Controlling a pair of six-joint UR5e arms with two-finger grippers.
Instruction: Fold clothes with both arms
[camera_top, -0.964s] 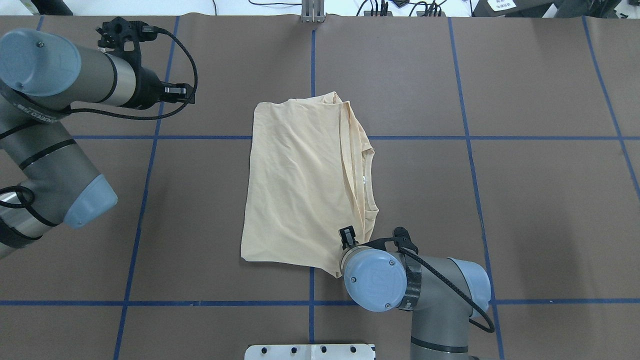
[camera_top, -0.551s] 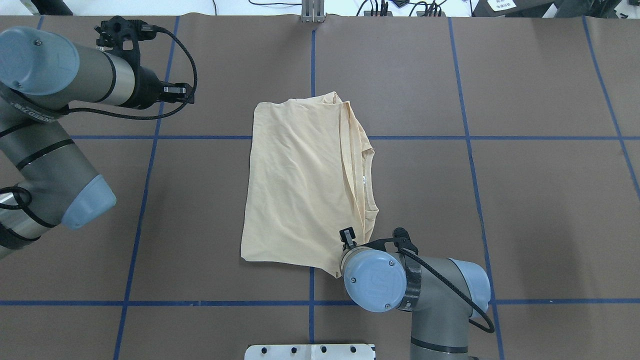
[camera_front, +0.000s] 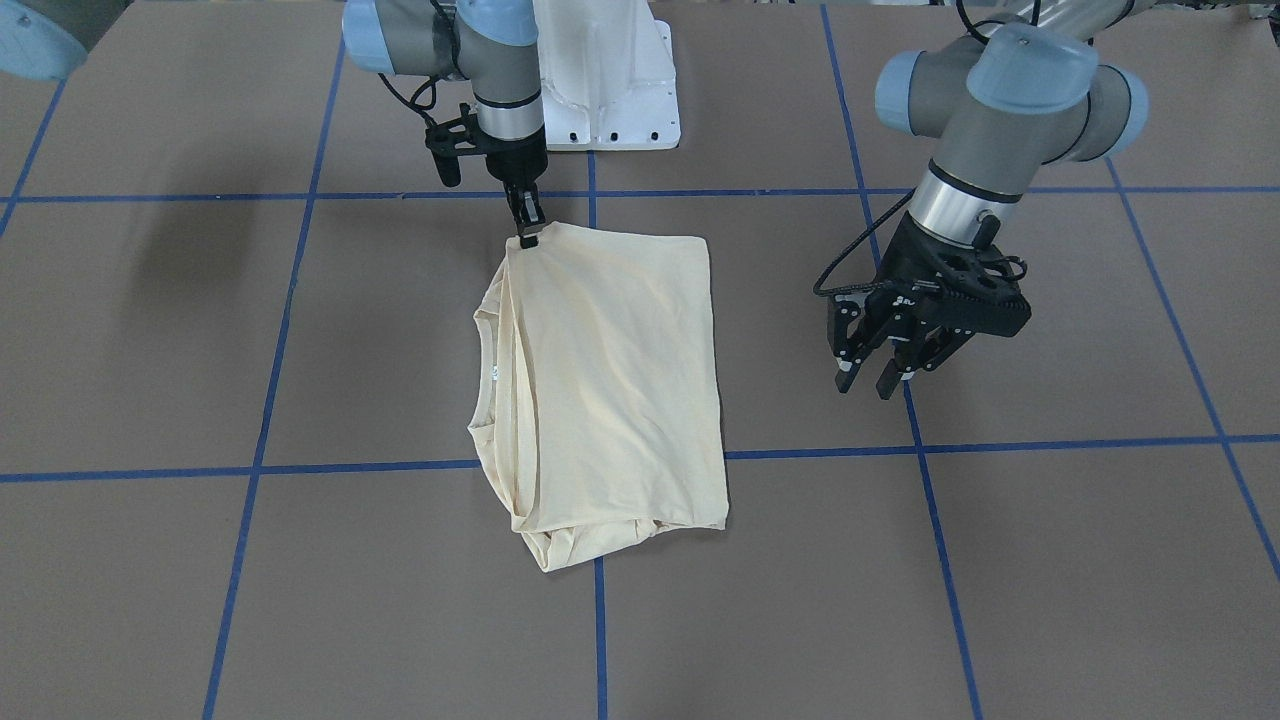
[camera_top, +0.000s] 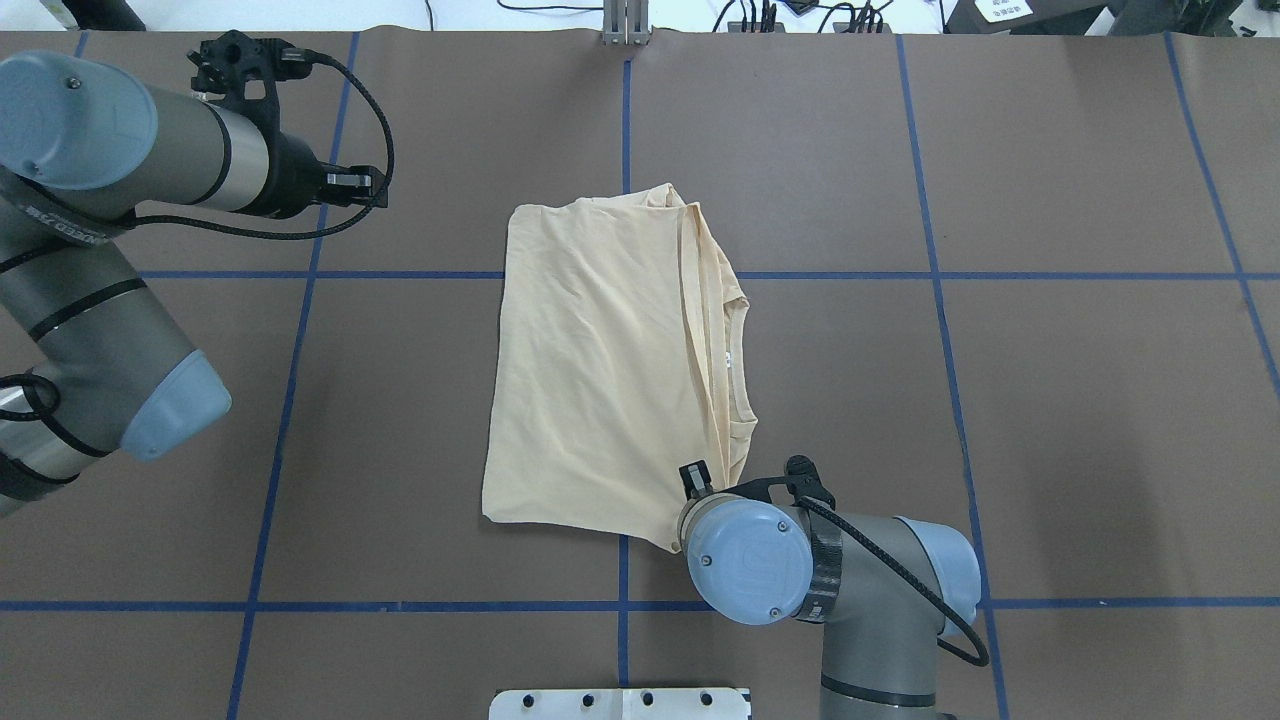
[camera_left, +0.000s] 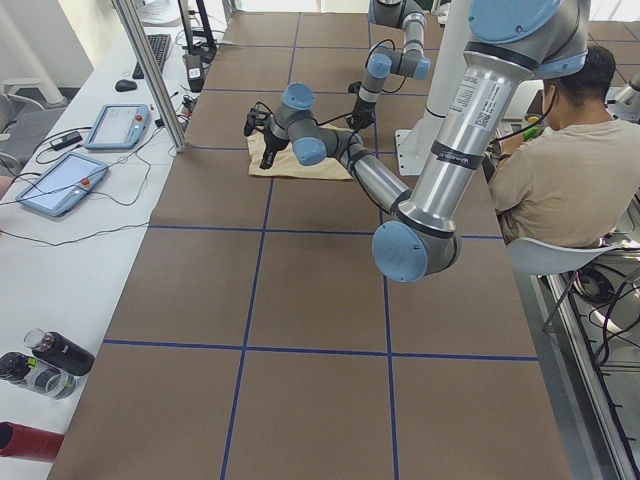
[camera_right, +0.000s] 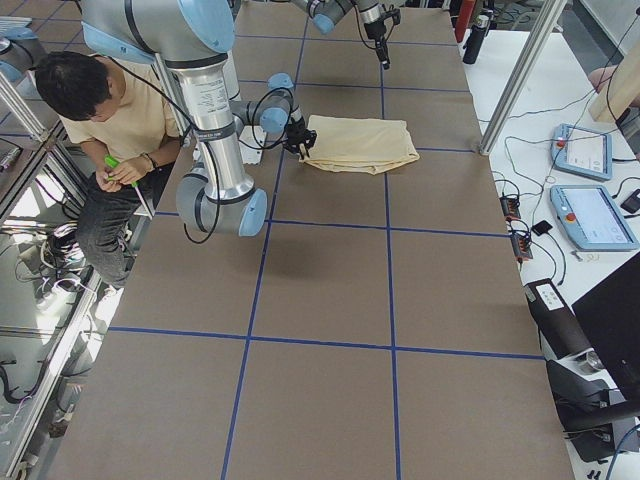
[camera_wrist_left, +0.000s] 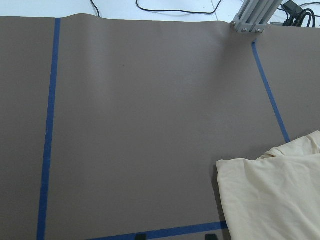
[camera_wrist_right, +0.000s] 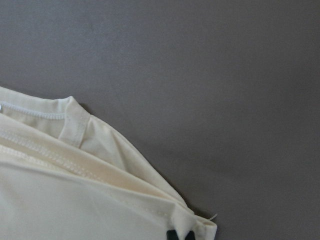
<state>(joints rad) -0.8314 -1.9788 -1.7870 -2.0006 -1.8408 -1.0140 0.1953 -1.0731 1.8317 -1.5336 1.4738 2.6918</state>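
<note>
The clothes (camera_front: 610, 370) are one cream-yellow shirt, folded into a rough rectangle mid-table, with the neck opening and a small white label (camera_front: 494, 372) along one long edge. My right gripper (camera_front: 530, 232) is shut on the shirt corner nearest the robot base. In the overhead view it (camera_top: 692, 478) sits at the lower right corner of the shirt (camera_top: 600, 370). The right wrist view shows that layered corner (camera_wrist_right: 75, 190) close up. My left gripper (camera_front: 868, 380) hangs open over bare table, well off to the shirt's side. Its wrist view catches only a shirt corner (camera_wrist_left: 275, 200).
Blue tape lines grid the brown table cover (camera_top: 1000, 400). The white pedestal base (camera_front: 610, 90) stands at the robot's edge. A seated person (camera_left: 545, 170) is beside the base. Control tablets (camera_left: 60, 185) and bottles (camera_left: 50, 360) lie on a white side bench.
My right gripper has closed on the shirt corner. The left arm has drifted very slightly; the shirt holds still.
</note>
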